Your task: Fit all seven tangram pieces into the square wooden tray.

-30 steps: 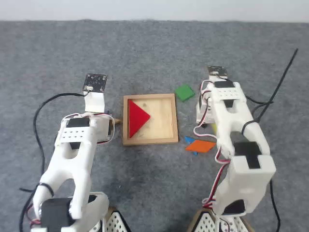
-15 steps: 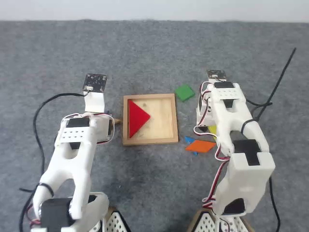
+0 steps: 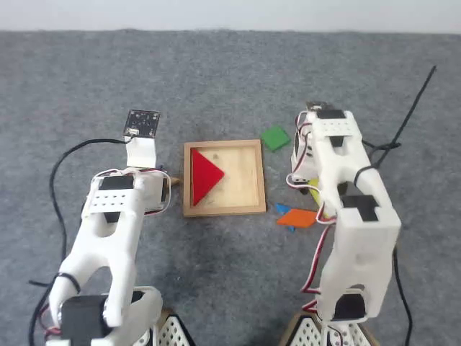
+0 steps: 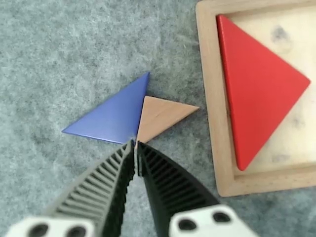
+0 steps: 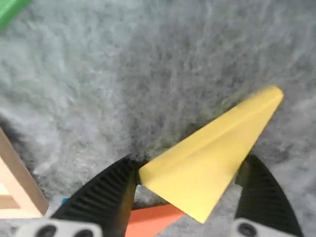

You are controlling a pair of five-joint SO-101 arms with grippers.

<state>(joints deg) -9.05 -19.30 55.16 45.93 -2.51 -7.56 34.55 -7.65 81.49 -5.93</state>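
The square wooden tray (image 3: 223, 210) lies mid-table with a red triangle (image 3: 205, 175) in its left half. My left gripper (image 4: 134, 144) is shut and empty, its tips just over the spot where a blue triangle (image 4: 111, 118) and a tan triangle (image 4: 160, 114) meet, left of the tray rim (image 4: 210, 98). My right gripper (image 5: 190, 168) is closing on a yellow triangle (image 5: 217, 153), which is tilted between the fingers right of the tray. A sliver of the yellow triangle (image 3: 315, 193) peeks from under the right arm (image 3: 338, 166).
A green square (image 3: 275, 138) lies off the tray's far right corner. An orange parallelogram (image 3: 299, 217) and a small blue piece (image 3: 283, 208) lie by its near right corner. Grey carpet covers the table. Black cables trail beside both arms.
The right arm has shifted slightly away from its base and toward the tray. The left arm and the pieces by it have stayed put.
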